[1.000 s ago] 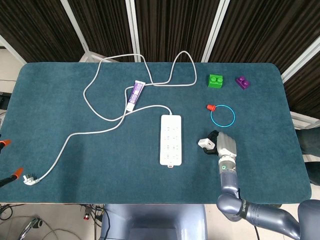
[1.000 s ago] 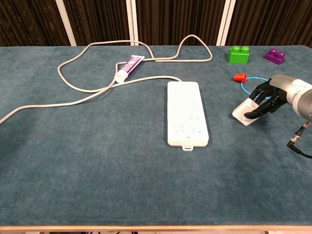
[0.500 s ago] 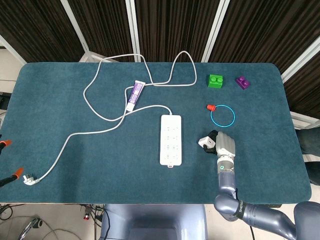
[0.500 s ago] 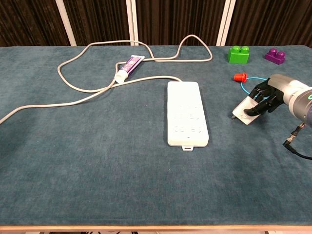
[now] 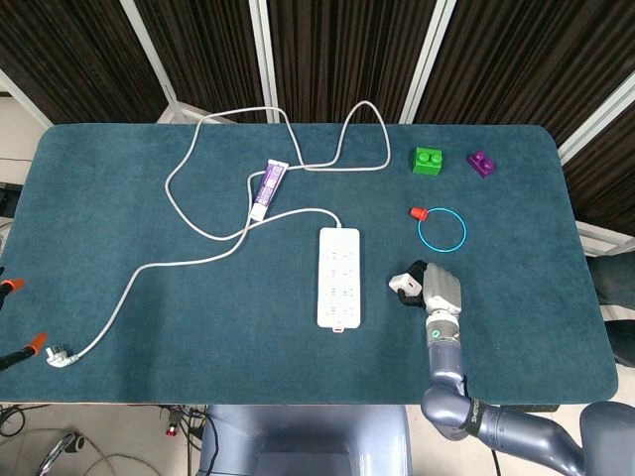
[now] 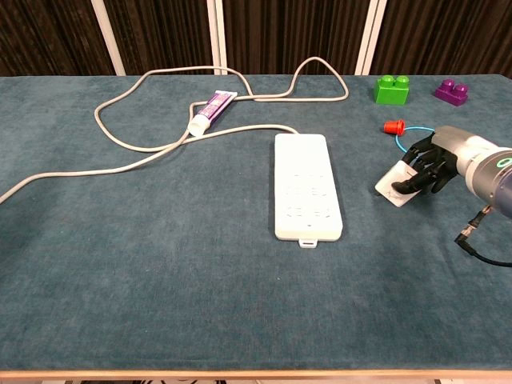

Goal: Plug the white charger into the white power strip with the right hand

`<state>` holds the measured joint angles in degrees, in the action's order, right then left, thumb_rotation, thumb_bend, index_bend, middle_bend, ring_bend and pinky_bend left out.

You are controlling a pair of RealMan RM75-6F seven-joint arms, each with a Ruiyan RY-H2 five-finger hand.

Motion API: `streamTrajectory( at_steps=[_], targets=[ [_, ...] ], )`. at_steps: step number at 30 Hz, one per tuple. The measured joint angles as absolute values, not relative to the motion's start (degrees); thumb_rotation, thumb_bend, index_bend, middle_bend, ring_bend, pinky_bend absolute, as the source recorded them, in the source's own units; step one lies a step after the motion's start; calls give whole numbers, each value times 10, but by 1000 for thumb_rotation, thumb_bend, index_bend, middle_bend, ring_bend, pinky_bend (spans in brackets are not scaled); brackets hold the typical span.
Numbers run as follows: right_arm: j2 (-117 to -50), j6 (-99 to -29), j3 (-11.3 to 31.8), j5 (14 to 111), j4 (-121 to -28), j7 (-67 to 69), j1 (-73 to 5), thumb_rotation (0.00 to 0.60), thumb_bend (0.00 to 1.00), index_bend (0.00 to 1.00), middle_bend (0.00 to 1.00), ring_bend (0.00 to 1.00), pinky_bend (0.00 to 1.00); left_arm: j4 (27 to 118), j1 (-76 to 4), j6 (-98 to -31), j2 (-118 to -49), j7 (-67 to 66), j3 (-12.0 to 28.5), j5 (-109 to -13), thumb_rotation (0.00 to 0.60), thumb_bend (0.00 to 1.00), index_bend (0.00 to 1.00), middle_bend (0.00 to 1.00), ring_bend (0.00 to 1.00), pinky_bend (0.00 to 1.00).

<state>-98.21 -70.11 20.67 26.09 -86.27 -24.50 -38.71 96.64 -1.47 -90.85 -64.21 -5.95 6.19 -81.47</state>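
Head view: the right hand [image 5: 437, 290] sits toward the counter's [image 5: 119, 198] right half, fingers curled around the white charger [image 5: 404, 283], which pokes out of its left side, near the white power strip [image 5: 338, 277] but apart from it.

Chest view: the right hand [image 6: 436, 160] grips the white charger [image 6: 394, 185], tilted, near the counter's [image 6: 160, 264] right edge, right of the white power strip [image 6: 307, 197].

The right hand [image 6: 430, 164] is hovering low over the tabletop [image 6: 160, 264], its dark fingers [image 6: 416, 170] curling around a small white charger block [image 6: 394, 184]. Its silver-grey forearm [image 5: 442, 355] is reaching in from the near edge. The left hand is showing only at the head view's left edge.
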Motion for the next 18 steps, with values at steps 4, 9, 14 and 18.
streamTrajectory(
  at_steps=[4, 9, 14, 18],
  targets=[
    [-989, -705, 210, 272, -854, -238, -385, 600, 490, 695, 583, 623, 466, 966, -14, -909, -642, -58, 63, -813, 600, 131, 259, 80, 30, 93],
    [-987, -705, 211, 301, -854, -226, -382, 600, 490, 699, 584, 625, 465, 967, -14, -910, -641, -56, 64, -811, 600, 132, 260, 80, 30, 93],
    [-965, -692, 208, 348, -870, -212, -378, 600, 491, 708, 584, 625, 465, 967, -13, -911, -640, -56, 64, -812, 600, 132, 260, 80, 30, 93],
    [-928, -656, 203, 381, -890, -205, -378, 600, 491, 720, 587, 625, 466, 968, -13, -912, -641, -57, 63, -813, 600, 132, 260, 80, 30, 93]
  ],
)
